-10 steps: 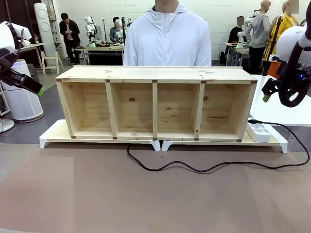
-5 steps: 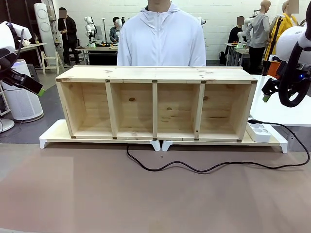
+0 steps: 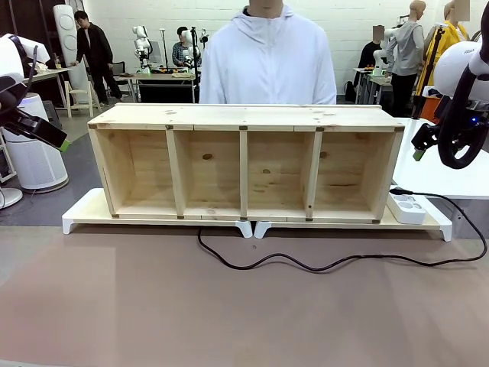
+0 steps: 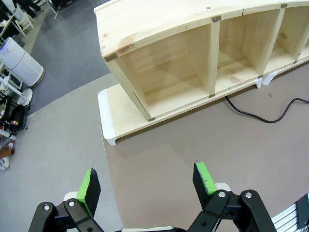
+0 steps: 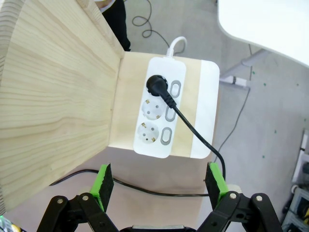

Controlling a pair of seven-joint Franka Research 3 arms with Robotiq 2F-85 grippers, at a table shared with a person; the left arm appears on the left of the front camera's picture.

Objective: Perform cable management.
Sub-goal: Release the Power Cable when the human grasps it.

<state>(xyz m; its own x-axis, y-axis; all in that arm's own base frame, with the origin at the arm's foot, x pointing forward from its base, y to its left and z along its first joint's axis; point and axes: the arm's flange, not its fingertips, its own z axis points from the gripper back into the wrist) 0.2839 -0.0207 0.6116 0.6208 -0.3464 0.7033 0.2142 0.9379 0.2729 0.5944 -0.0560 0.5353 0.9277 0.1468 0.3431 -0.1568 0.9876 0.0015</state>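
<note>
While workshop sprawls behind, cable [image 3: 306, 265] crosses brown table [image 3: 229, 321].

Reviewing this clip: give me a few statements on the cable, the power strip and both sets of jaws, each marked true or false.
1. The cable lies loose on the table in front of the wooden shelf. True.
2. The left gripper grips the cable. False: its jaws are open and empty, above the table.
3. The cable's plug sits in the power strip. True, in the end socket; the other two are free.
4. The power strip lies inside a shelf compartment. False: it rests on the platform beside the shelf's right end.
5. The right gripper is shut. False: its jaws stand open above the strip.
</note>
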